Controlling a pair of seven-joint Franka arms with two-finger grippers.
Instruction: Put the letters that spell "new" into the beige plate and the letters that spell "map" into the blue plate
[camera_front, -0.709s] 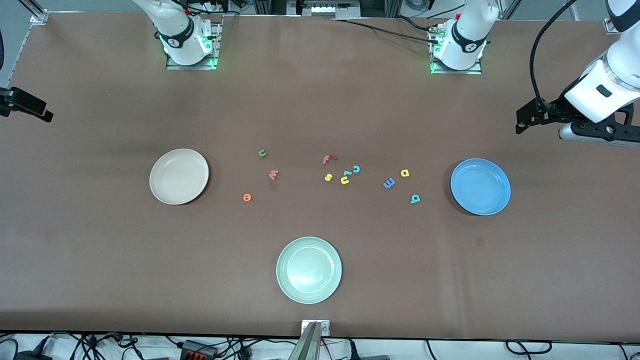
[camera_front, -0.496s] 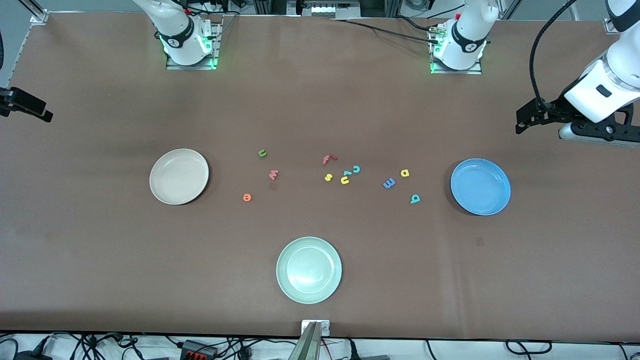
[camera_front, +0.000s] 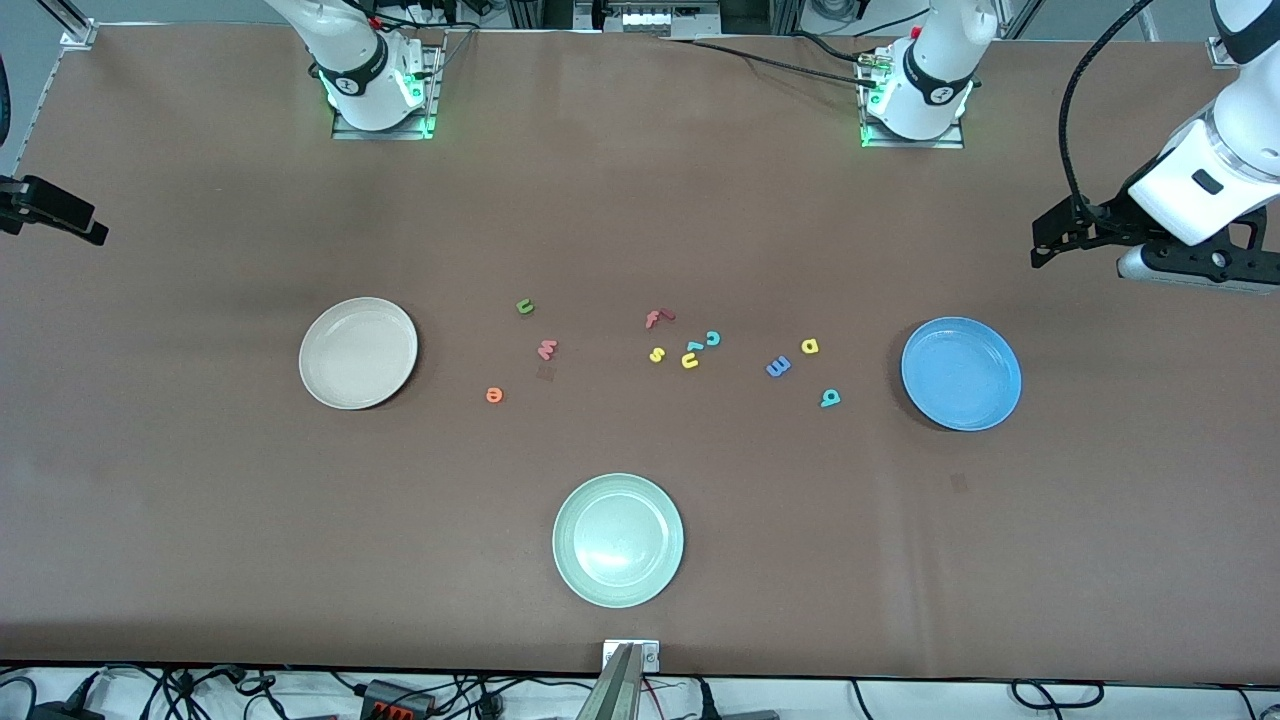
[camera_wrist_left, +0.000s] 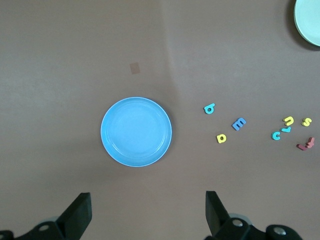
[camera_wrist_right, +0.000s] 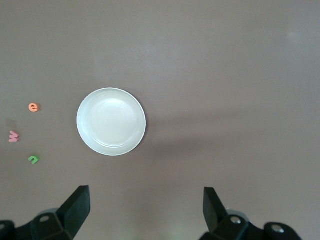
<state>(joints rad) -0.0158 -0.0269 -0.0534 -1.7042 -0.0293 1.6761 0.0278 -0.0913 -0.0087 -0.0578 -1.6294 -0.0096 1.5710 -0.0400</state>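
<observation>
Foam is judged to be the material of the small letters scattered on the brown table (camera_front: 200, 500), so they can be expected to be very light, soft and slightly springy, easily nudged or flicked aside by a fingertip. For "new", the green n (camera_front: 525, 306), the pinkish-red w (camera_front: 547, 349) and the orange e (camera_front: 494, 396) lie flat between the beige plate (camera_front: 358, 352) and the middle cluster, well apart from one another. For "map", the yellow a (camera_front: 810, 346), the dark blue m (camera_front: 778, 366) and the teal p (camera_front: 830, 398) lie flat near the blue plate (camera_front: 961, 373), none yet in it. Both plates are seen bare. Each letter would best be pinched across its thin outer edges from straight above, gently. The left gripper (camera_wrist_left: 145, 212) hangs high over the table by the blue plate with fingers spread wide and nothing held; the right gripper (camera_wrist_right: 145, 210) waits likewise over the table by the beige plate, fingers apart and unladen
</observation>
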